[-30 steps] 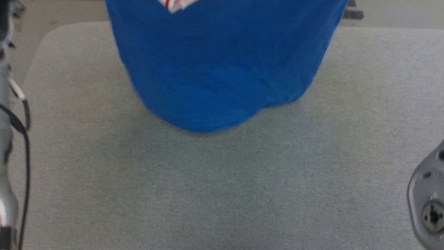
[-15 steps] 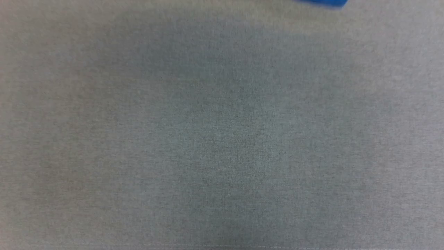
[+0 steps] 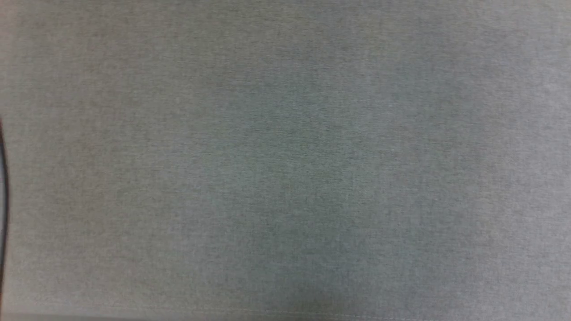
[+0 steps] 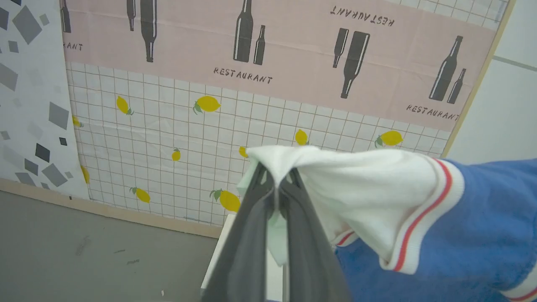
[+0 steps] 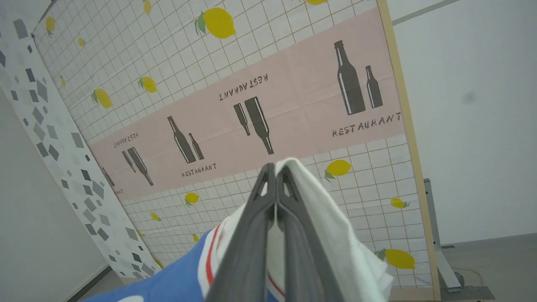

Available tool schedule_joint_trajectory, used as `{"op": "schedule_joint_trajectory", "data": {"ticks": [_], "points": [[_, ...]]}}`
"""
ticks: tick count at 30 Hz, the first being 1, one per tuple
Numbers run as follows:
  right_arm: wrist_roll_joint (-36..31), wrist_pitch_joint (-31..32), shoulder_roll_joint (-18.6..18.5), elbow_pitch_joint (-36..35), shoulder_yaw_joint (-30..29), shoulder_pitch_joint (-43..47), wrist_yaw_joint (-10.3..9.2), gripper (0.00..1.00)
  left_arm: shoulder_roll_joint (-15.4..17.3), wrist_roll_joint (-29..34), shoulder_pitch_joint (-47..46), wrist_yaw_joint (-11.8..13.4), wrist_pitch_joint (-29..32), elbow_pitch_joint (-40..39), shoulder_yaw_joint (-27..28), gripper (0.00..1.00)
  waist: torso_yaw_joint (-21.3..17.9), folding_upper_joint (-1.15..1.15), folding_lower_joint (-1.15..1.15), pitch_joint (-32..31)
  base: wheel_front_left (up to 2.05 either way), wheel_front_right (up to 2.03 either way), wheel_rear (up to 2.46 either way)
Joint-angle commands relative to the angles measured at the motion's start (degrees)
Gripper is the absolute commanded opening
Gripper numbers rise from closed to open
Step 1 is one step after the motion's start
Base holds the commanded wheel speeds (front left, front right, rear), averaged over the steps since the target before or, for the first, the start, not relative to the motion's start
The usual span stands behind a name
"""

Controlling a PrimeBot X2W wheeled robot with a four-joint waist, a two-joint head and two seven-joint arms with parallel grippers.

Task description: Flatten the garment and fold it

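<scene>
Grey fabric tabletop point(image 3: 285, 160) sits below the garment point(image 4: 470, 235), hung between left gripper point(image 4: 277, 188) and right gripper point(image 5: 275, 176), each clamped on a white sleeve point(image 4: 369, 188); likely light and floppy, best held by these sleeve ends.

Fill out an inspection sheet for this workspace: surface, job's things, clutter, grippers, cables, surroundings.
Surface: grey cloth tabletop, smooth.
Job's things: garment, blue with white sleeves and red-striped trim, held up by both sleeves.
Clutter: nothing seen.
Grippers: left gripper shut on one sleeve; right gripper shut on the other.
Cables: one dark cable at the head view's left edge.
Surroundings: backdrop printed with lemons and bottles, grey floor, white wall.
</scene>
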Motion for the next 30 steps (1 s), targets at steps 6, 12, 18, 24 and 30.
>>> {"op": "schedule_joint_trajectory", "data": {"ticks": [6,12,18,24,30], "points": [[5.9,0.8,-0.1,-4.1,3.6,14.2,-0.06,0.0,-2.4,-3.4,8.9,-1.7,-2.1,2.0,-2.6,0.0,2.0,0.0,-0.01,-4.8,0.0,0.0,0.0],[12.1,6.4,-0.1,-16.5,4.4,37.8,-0.06,0.0,-5.1,-8.3,23.4,-1.9,-2.3,-1.5,-6.8,0.0,3.9,0.0,-0.01,-12.9,0.0,0.0,0.0],[16.2,13.7,-0.1,-33.8,2.9,66.5,-0.06,0.0,-7.0,-11.2,41.4,-1.4,-2.0,-6.1,-9.4,0.0,5.2,0.0,-0.01,-20.1,0.0,0.0,0.0],[14.9,19.3,-0.1,-45.4,0.5,91.7,-0.06,0.0,-8.2,-12.7,57.7,3.0,-0.8,-11.9,-11.1,0.0,5.9,0.0,-0.01,-24.1,0.0,0.0,0.0],[14.2,24.0,-0.1,-49.5,0.0,105.1,-0.06,0.0,-6.9,-14.8,70.8,9.0,1.7,-16.4,-10.6,0.0,4.7,0.0,-0.01,-26.7,0.0,0.0,0.0]]}}
